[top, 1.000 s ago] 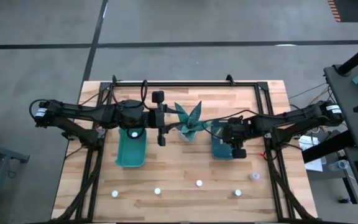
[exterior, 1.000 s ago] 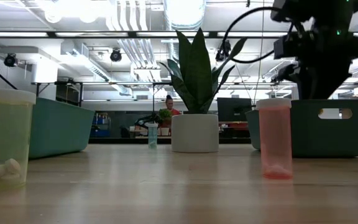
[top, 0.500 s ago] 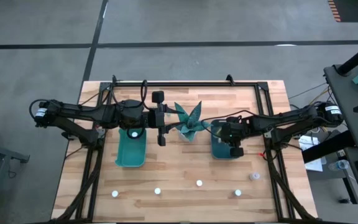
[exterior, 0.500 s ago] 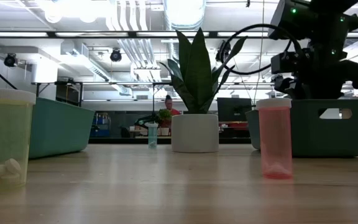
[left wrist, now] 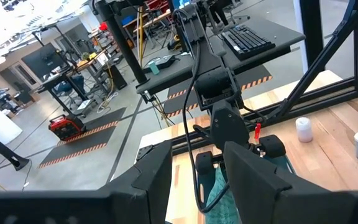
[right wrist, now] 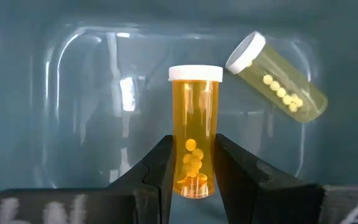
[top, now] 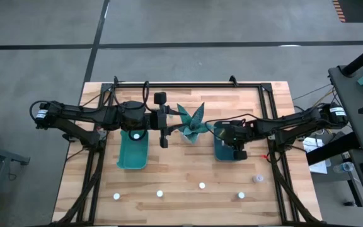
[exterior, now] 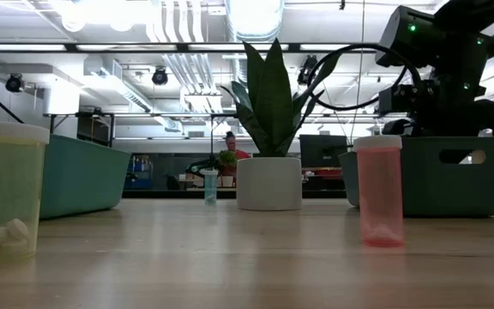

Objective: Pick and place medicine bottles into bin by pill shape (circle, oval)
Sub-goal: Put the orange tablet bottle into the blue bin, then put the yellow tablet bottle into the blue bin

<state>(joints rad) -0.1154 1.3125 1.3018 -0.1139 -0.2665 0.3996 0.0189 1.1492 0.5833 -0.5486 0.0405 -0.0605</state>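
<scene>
My right gripper [right wrist: 193, 144] is shut on an amber medicine bottle [right wrist: 194, 112] with a white cap, inside the right teal bin [top: 222, 153]. A second, yellowish bottle [right wrist: 278, 78] lies on its side on that bin's floor. My left gripper [top: 163, 129] is open and empty, held above the table between the left teal bin [top: 132, 157] and the teal spiky plant [top: 192, 123]. One bottle [top: 135, 135] sits in the left bin. Several white-capped bottles stand near the table's front edge, among them one [top: 159, 193] and another [top: 241, 195]. My right gripper pinches the amber bottle's body near its base [right wrist: 194, 168] between its two fingers, one on each side. The capped end [right wrist: 195, 73] reaches out past the fingertips. The pills lie at the base end. The bottle shows over the bin's floor; whether it touches the floor I cannot tell.
The plant in its white pot [exterior: 268, 183] stands between the two bins. In the low view a yellow-green bottle [exterior: 7, 193] and a pink one [exterior: 380, 190] stand close by. A black frame [top: 188, 84] runs along the table's far edge and sides.
My right gripper has gone down into the right bin and a little toward the table's left, still shut on the amber bottle.
</scene>
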